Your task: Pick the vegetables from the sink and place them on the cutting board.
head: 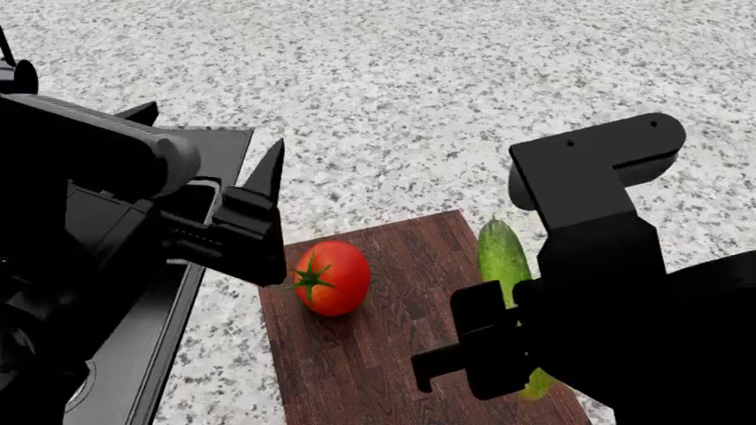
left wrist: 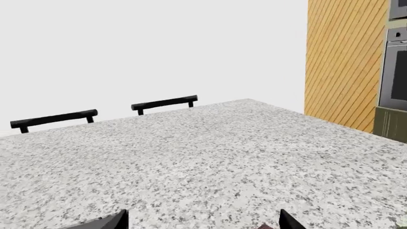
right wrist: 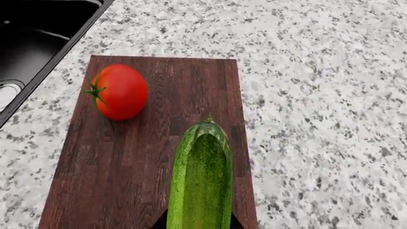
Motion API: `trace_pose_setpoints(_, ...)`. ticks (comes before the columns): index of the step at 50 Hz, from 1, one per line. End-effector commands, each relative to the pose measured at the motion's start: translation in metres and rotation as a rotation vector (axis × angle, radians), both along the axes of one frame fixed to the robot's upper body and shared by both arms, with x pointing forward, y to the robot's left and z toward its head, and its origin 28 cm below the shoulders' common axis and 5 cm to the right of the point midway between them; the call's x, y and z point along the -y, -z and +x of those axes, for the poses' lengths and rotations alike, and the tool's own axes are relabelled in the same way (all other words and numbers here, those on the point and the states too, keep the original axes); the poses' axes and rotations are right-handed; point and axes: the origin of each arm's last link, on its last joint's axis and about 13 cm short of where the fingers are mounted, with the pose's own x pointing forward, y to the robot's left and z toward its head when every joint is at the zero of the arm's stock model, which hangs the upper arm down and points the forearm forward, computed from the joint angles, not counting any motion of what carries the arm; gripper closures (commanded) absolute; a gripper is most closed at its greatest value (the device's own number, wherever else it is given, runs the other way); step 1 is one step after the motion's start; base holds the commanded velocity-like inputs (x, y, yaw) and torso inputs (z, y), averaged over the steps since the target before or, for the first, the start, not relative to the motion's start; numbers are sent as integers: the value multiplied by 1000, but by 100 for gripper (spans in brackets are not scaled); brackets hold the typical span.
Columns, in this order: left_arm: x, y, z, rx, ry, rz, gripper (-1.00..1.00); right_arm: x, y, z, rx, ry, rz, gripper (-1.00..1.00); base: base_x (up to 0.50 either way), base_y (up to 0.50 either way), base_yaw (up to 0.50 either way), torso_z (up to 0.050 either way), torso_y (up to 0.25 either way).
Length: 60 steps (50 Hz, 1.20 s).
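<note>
The red tomato (head: 331,277) lies on the dark wooden cutting board (head: 390,345), near its far left corner; it also shows in the right wrist view (right wrist: 121,91) on the board (right wrist: 114,167). My right gripper (head: 511,347) is shut on the green cucumber (head: 502,252), which it holds in the air above the board's right side. In the right wrist view the cucumber (right wrist: 200,176) sits between the dark tips of my right gripper (right wrist: 198,224). My left gripper (head: 212,131) is open and empty above the black sink's (head: 177,301) right rim, left of the tomato. Its tips show in the left wrist view (left wrist: 203,222).
Speckled granite counter (head: 473,88) surrounds the board and sink (right wrist: 38,43). In the left wrist view two black chair backs (left wrist: 54,118) (left wrist: 164,102) stand past the counter's far edge. A wood-panelled wall (left wrist: 343,62) and an oven (left wrist: 395,67) stand beyond the corner.
</note>
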Motion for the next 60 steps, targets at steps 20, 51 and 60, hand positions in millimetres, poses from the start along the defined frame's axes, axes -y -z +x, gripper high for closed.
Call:
trace_pose_setpoints(20,-11,-12,-16,97,-45,-47,-100,-14,32,29,-198,-140,114,100,0,0,0,0,0)
trace_pose_setpoints(51,-9,-4,-13,77,-39,-51,-100,-16,51,35,-253,-137,107,-100,0,0,0,0,0)
trace_pose_setpoints(60,-10,-4,-14,78,-42,-53,-100,-14,47,34,-238,-129,113,-100,0,0,0,0,0)
